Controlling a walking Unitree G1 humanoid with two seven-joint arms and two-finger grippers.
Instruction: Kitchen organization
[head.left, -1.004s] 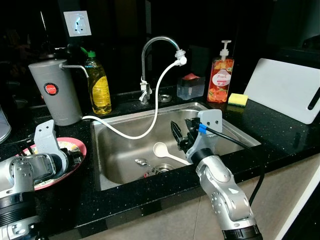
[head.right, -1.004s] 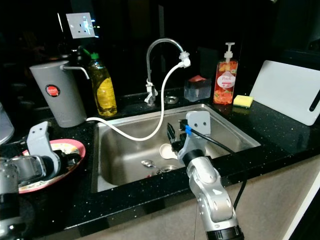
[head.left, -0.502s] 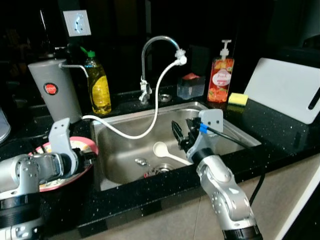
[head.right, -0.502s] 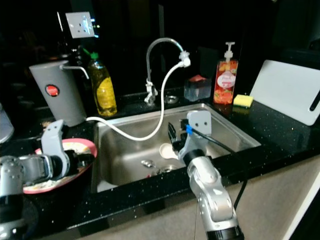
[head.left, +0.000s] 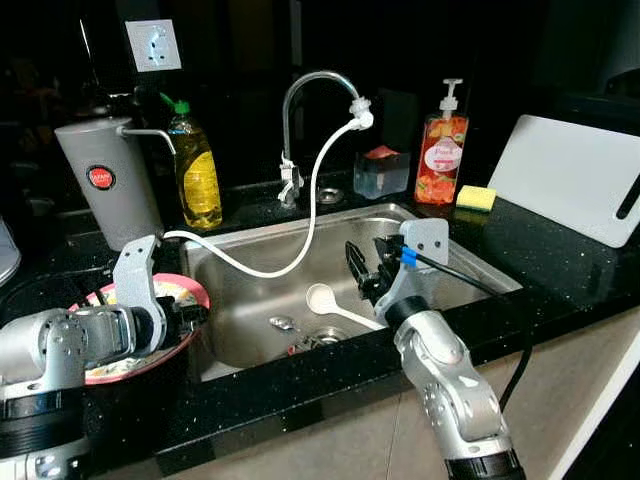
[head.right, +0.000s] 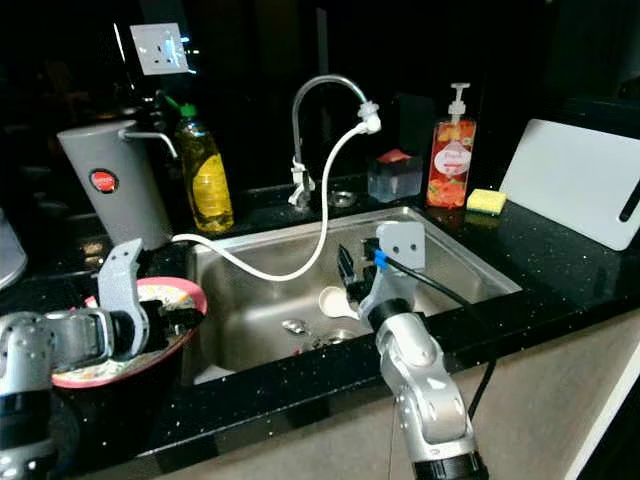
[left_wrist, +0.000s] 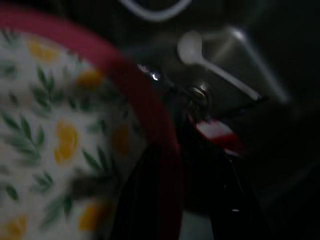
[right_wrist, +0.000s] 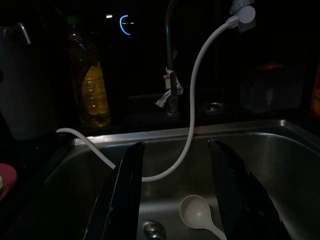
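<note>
A pink-rimmed plate (head.left: 150, 335) with a lemon and leaf pattern hangs at the left edge of the steel sink (head.left: 455, 262). My left gripper (head.left: 186, 315) is shut on the plate's rim (left_wrist: 150, 115); the left wrist view shows the rim between the dark fingers. A white spoon (head.left: 326, 300) lies on the sink floor beside a metal spoon (head.left: 283, 323) and the drain. My right gripper (head.left: 366, 268) hovers open above the sink's middle. In the right wrist view its two fingers (right_wrist: 120, 200) frame the white spoon (right_wrist: 196, 209) below.
A white hose (head.left: 312, 190) runs from the faucet (head.left: 300, 95) across the sink to the left counter. Behind stand a grey jug (head.left: 108, 180), a yellow soap bottle (head.left: 198, 172), a clear box (head.left: 381, 172), a pump dispenser (head.left: 442, 150), a sponge (head.left: 476, 198) and a white cutting board (head.left: 575, 185).
My left gripper has carried the plate to the right, from over the counter to the sink's left edge. The right gripper has stayed where it was, open.
</note>
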